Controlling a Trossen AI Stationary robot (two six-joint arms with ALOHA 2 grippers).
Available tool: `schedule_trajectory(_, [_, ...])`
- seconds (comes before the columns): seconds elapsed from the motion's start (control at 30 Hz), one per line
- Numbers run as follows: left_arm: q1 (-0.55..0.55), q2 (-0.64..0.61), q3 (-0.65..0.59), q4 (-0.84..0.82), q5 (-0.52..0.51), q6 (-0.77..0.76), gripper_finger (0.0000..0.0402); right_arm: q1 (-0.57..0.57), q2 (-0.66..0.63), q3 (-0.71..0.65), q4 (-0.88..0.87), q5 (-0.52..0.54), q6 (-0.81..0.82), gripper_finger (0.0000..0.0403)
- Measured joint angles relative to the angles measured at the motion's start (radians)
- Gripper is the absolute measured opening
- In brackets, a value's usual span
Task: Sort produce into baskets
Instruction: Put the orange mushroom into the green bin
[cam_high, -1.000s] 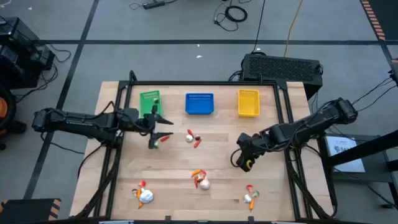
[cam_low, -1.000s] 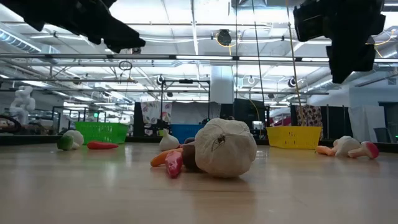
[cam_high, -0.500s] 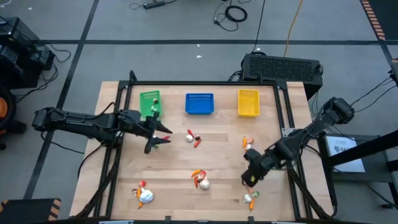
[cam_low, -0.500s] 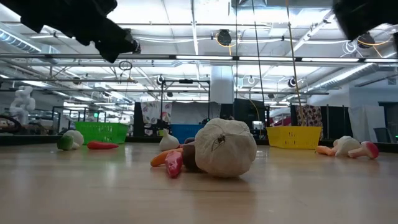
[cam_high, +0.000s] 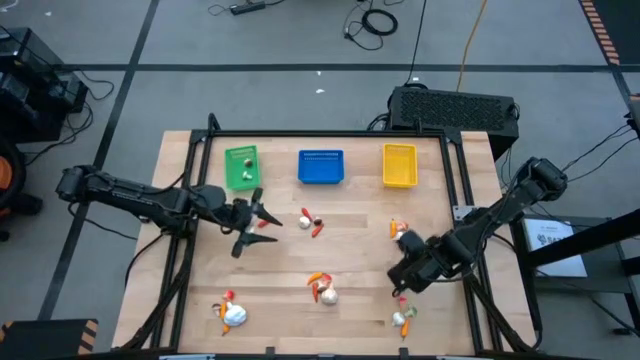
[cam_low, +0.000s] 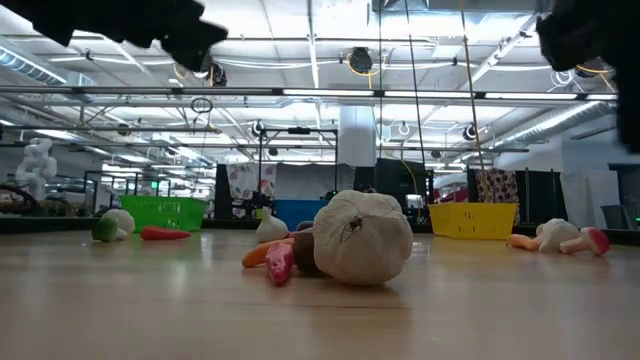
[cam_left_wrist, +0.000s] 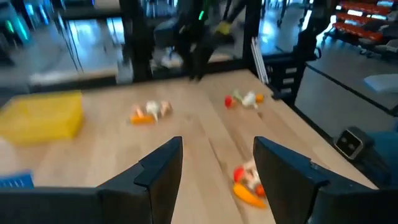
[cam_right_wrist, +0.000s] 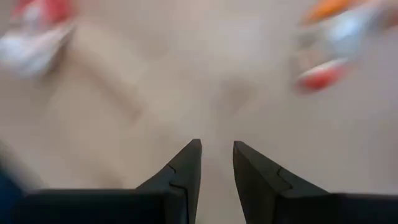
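Observation:
Green, blue and yellow baskets stand in a row at the table's far side; a small white-green piece lies in the green one. Produce lies in small clusters on the table: mid-table, near centre, near left, near right and right. My left gripper is open and empty, hovering near a red piece in front of the green basket. My right gripper hovers between the two right clusters, its fingers slightly apart with nothing between them.
A large black box stands beyond the table's far right corner. In the low view a big white bulb lies close by, with the baskets behind it. Bare wood lies between the clusters.
My right gripper has gone from mid-right toward the table's near edge, uncovering the cluster at the right. My left gripper stays in front of the green basket, shifting only slightly.

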Motion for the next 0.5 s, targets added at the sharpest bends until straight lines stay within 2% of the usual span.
schedule_trajectory(0.17, [0.0, 0.014, 0.0, 0.04, 0.0, 0.009, 0.0206, -0.052, 0.018, -0.003, -0.134, -0.008, 0.007, 0.009])
schedule_trajectory(0.3, [0.001, 0.015, 0.0, 0.035, 0.0, 0.011, 0.0206, -0.114, 0.023, -0.043, -0.098, -0.009, -0.069, 0.0116])
schedule_trajectory(0.5, [0.001, 0.015, 0.0, 0.025, -0.001, 0.001, 0.0206, -0.199, 0.023, -0.126, -0.025, -0.009, -0.151, 0.0178])
